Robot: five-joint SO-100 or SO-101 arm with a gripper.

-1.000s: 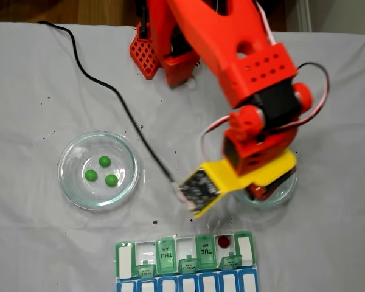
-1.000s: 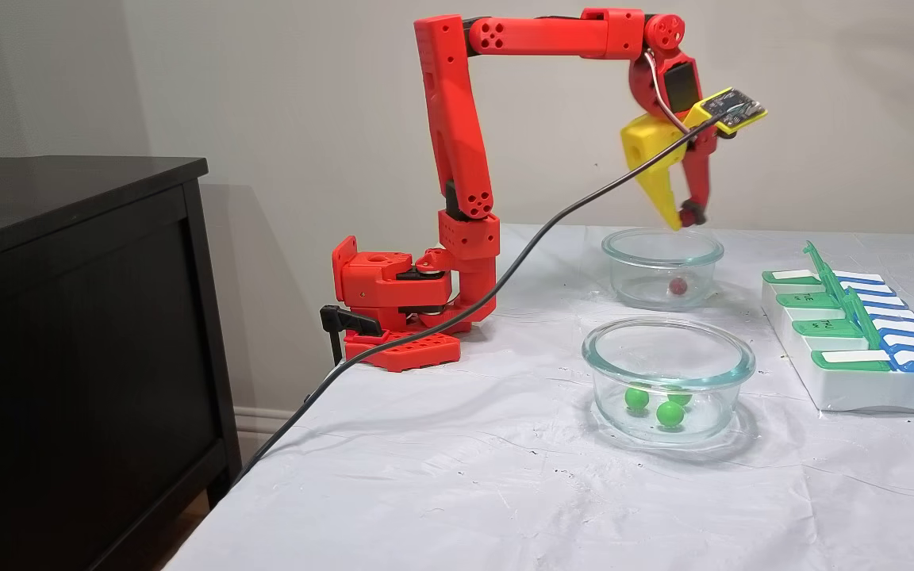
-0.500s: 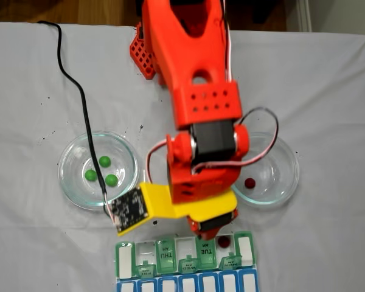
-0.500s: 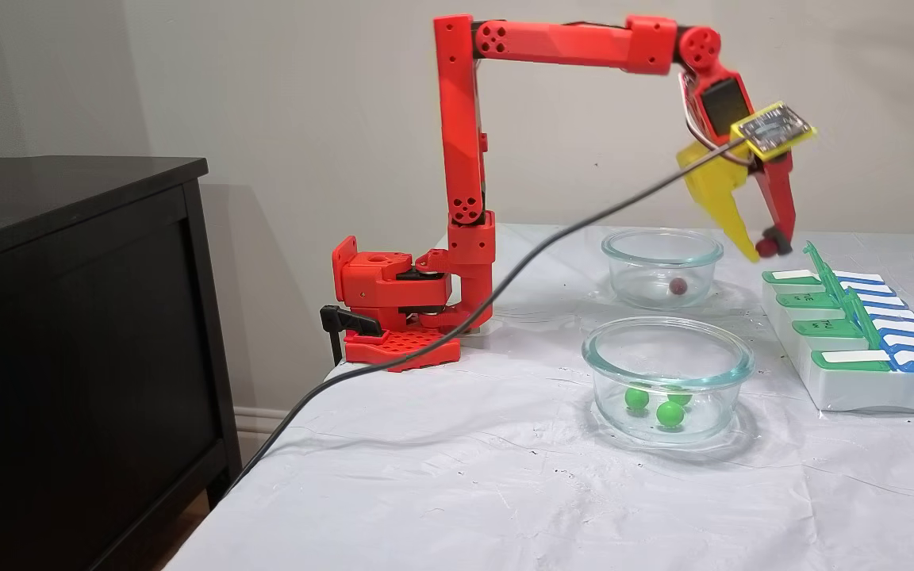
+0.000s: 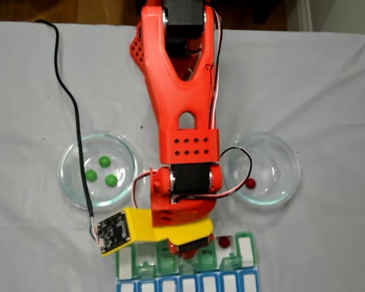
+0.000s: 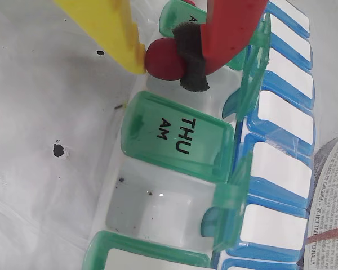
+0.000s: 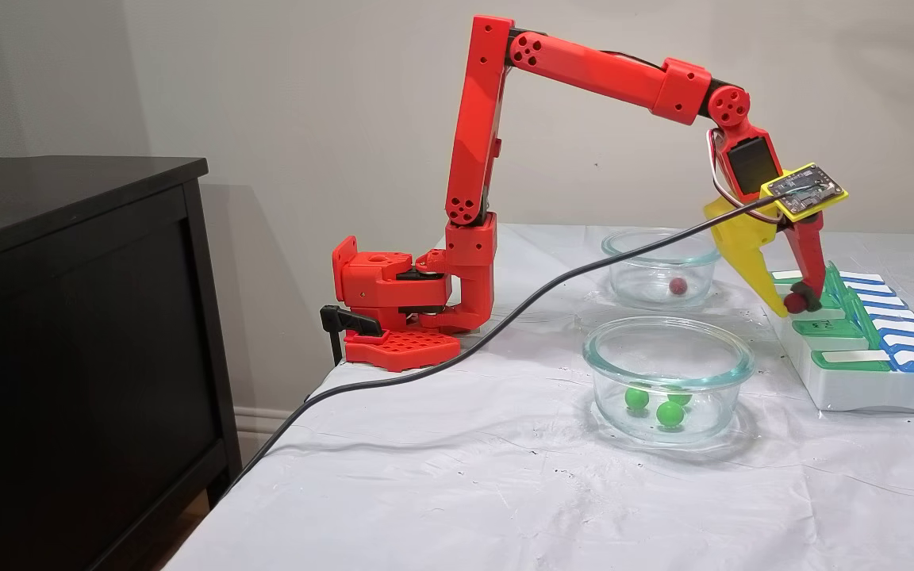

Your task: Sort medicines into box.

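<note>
One red pill (image 6: 164,58) pinched in end effector (image 6: 172,61) over box (image 6: 174,169).

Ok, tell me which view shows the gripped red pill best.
The wrist view: the red pill fills the gap between the gripper's fingers. From the side it is a small dot; from above the arm covers it.

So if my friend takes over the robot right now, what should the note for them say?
Pincer: shut on a red pill, held just above an open green slot of the box, next to the shut THU AM lid.
Done: one red pill already lies in an open slot.
Left: one red pill in the right bowl of the top-down fixed view; three green pills in the left bowl.
Next, probably: open the pincer to drop this pill, then fetch the rest.
</note>
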